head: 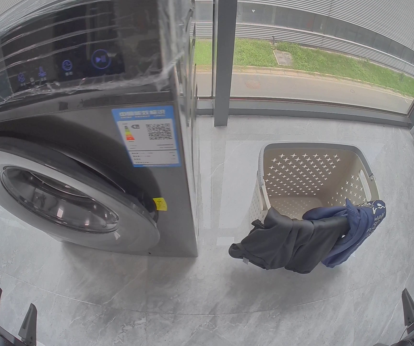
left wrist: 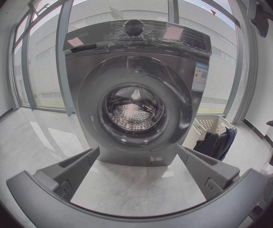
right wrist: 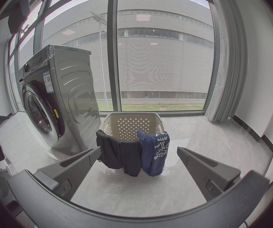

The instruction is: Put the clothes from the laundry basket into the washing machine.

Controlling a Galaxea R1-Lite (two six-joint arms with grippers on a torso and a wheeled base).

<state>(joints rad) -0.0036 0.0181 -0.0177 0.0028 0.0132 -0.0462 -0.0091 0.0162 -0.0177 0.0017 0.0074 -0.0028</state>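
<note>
Clothes (head: 307, 241) are hanging over the near rim of the laundry basket (head: 312, 146), partly inside and partly trailing down its outer wall. Draped like this, they are probably offering loose folds that a pinch from above can catch. The basket is standing on the floor (head: 207, 294) just beside the washing machine (head: 168, 207), on the robot's right.

Two pieces are showing:
- black garment (head: 288, 243), limp and creased, is spreading wide along the rim, with one end sagging low toward the floor
- blue garment (head: 360, 222) (white print on it) is lying bunched against the black one at the rim's right corner

The left gripper (left wrist: 137, 149) is hovering low, facing the machine's round glass door (head: 58, 198). Its fingers are spread wide and are holding nothing. The right gripper (right wrist: 138, 151) is facing the basket in the same way, also spread and carrying nothing. Both are sitting well apart from the clothes, seemingly each lined up on its own target.

The door is sitting shut against the front panel, so it is likely needing opening before any cloth goes in.
</note>
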